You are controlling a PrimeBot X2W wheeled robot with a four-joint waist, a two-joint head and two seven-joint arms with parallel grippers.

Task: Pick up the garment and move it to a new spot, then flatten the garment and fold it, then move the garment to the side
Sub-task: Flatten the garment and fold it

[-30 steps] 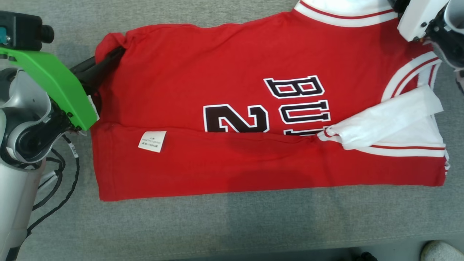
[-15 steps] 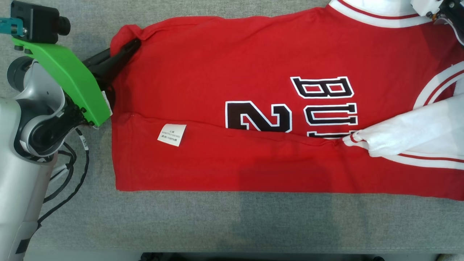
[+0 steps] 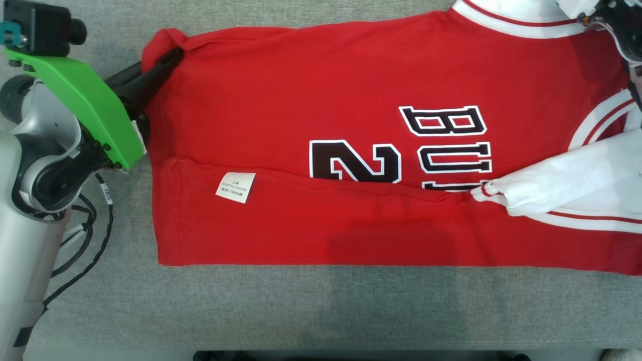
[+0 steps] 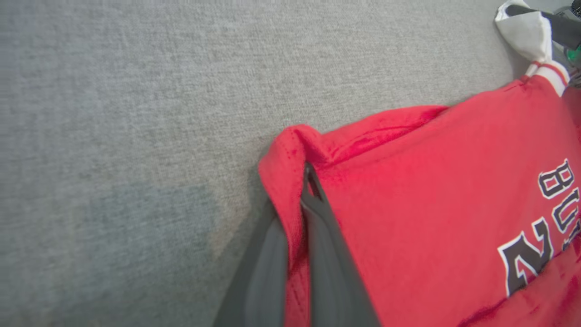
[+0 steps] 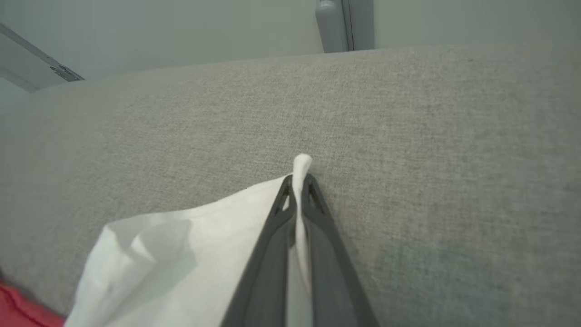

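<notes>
At the far left a pale, rounded arm carries a black box-shaped camera on a smooth green wedge-shaped bracket, with thin black cables looping beside it. Its two long dark fingers reach to the top left corner of the jersey. In the left wrist view the left jaws are pinched tight on that corner, a rolled red hem bunched between and over the tips.

The jersey lies spread lengthwise on a grey, coarsely woven surface. It is soft red knit, mostly smooth. Its lower strip is folded up over the front, and a small white rectangular label sits on that flap. The flap's edge covers the bottom of a black, white-edged "2" and of the blocky letters next to it.

Further right, ribbed white trim with a thin red stripe curves along the top edge, and a crumpled white panel lies over the red cloth. At the top right corner sits the right arm's white and black housing. In the right wrist view the right jaws are closed on a thin fold of that white cloth, a small tuft poking past the tips.
</notes>
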